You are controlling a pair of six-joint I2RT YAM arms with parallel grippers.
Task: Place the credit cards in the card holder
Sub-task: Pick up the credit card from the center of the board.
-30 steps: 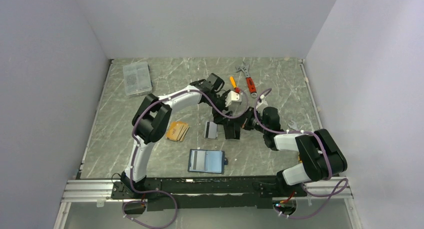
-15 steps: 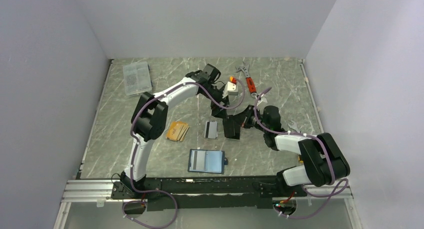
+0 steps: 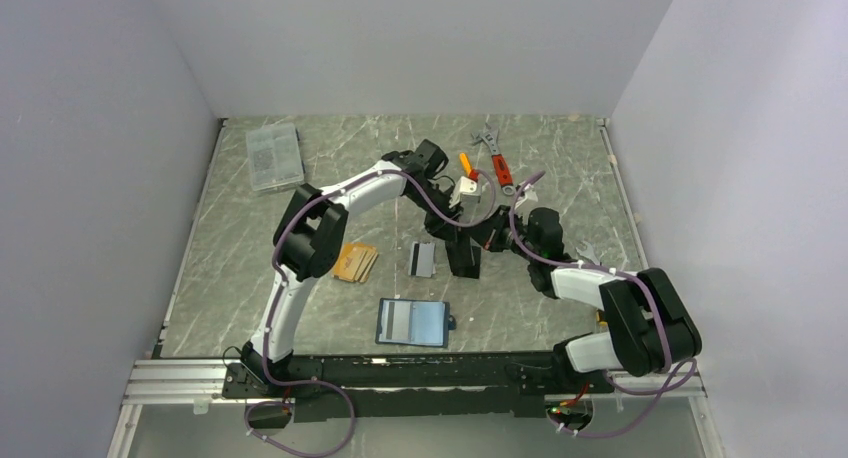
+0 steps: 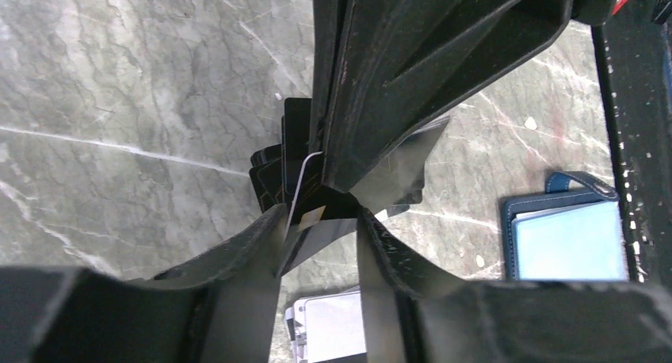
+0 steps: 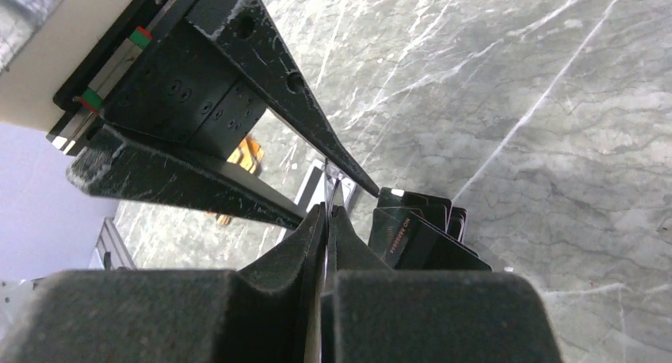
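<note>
R gripper (image 5: pixel 326 220) is pinching one black card (image 4: pixel 321 238) edge-on above the black pile (image 5: pixel 420 220), mid-frame. L gripper (image 4: pixel 321 219) is straddling it, jaws part-way; can't tell if it's gripping. I'm wanting L pads square on the card faces before R lets go. Card holder (image 3: pixel 411 322) is lying open, lower centre. Only top + L wrist cams are showing it.

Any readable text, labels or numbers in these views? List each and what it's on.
None fully legible.
Black cards on the table: a line of small pale print, too blurred to read.
Held card: glare only, no text visible.
Card holder: no text visible.
Clear box: too small to tell.
</note>
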